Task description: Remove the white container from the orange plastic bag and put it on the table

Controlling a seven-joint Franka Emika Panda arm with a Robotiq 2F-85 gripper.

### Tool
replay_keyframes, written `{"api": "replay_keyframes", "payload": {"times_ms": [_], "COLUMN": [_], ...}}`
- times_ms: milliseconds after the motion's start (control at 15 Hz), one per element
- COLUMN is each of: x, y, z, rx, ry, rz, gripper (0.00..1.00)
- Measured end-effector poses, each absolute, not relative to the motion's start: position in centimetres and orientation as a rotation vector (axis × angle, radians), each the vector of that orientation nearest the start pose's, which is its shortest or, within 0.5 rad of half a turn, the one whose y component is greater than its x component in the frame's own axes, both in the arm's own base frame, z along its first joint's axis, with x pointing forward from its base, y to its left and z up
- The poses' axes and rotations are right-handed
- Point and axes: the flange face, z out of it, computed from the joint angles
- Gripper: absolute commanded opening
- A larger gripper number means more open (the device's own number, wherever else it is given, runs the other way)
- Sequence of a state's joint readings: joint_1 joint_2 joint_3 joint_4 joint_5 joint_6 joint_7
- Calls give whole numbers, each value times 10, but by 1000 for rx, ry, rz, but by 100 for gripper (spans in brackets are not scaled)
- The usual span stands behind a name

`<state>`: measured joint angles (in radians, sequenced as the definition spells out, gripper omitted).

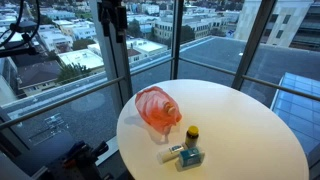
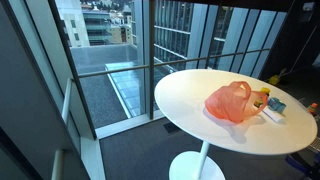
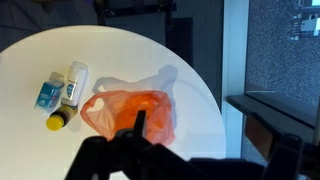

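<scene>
The orange plastic bag (image 1: 157,108) lies crumpled on the round white table (image 1: 250,130). It also shows in the other exterior view (image 2: 231,102) and in the wrist view (image 3: 130,110). The white container is visible beside the bag; the bag hides whatever is inside it. My gripper (image 3: 214,142) shows as a dark silhouette at the bottom of the wrist view. It is high above the table with the bag below its left finger, and the jaws look apart and empty. In an exterior view it hangs high near the window (image 1: 113,20).
A yellow-capped bottle (image 3: 58,120) and a flat white-and-teal item (image 3: 62,88) lie beside the bag, and both show in an exterior view (image 1: 191,133) (image 1: 186,155). The table edge is close to the bag. Glass walls and a railing surround the table.
</scene>
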<state>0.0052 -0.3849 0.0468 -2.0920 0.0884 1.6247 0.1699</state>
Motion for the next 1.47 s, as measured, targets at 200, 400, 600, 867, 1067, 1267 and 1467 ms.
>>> {"api": "replay_keyframes", "payload": {"times_ms": [200, 400, 600, 867, 1067, 1267, 1467], "x": [427, 427, 432, 449, 461, 472, 481], "y": [34, 34, 28, 11, -1, -15, -33], "z": [573, 572, 564, 542, 514, 482, 449], "rx": [-3071, -3072, -3084, -3117, -3137, -3148, -3143], "ry": [200, 201, 227, 336, 438, 555, 682], "rz": [137, 141, 148, 130, 124, 116, 118], "gripper": [100, 100, 100, 100, 100, 100, 100]}}
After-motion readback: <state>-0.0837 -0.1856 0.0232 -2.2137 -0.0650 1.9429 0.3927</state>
